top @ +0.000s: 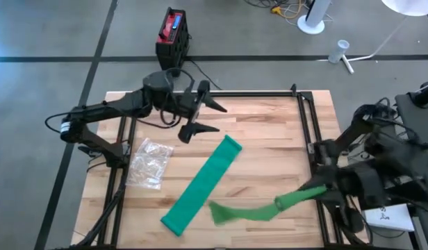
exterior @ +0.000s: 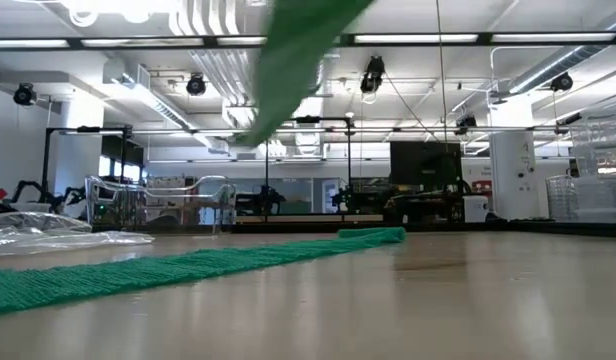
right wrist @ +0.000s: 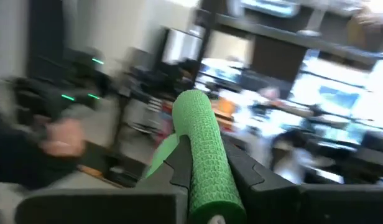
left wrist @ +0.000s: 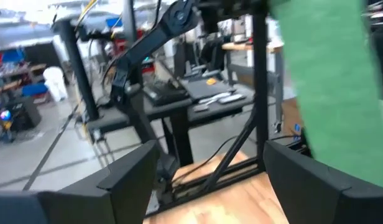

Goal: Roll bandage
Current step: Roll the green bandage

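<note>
The bandage (top: 200, 184) lay as a flat green strip running diagonally across the middle of the wooden bench (top: 269, 132), one end near the front edge, the other toward the centre. At the far left of the bench a crumpled clear plastic wrapper (top: 150, 164) sat just beside that strip. Above and behind it, the left pincer (top: 202, 111) hovered with its fingers spread wide and nothing between them. To the right, a second green length (top: 245, 210) hung off the bench, trailing limp from the right pincer (top: 287, 201), which was clamped on a curled end (right wrist: 204, 158); whether the two green lengths joined could not be told.

The fabric looked light, soft and crepe-like, with a textured weave that should grip itself and resist slipping. It drooped and twisted freely, so it probably offers no stiffness: an unsupported tail will sag and skew. The curled end seemed the sensible place to hold, with the free tail kept taut and flat against the bench.
</note>
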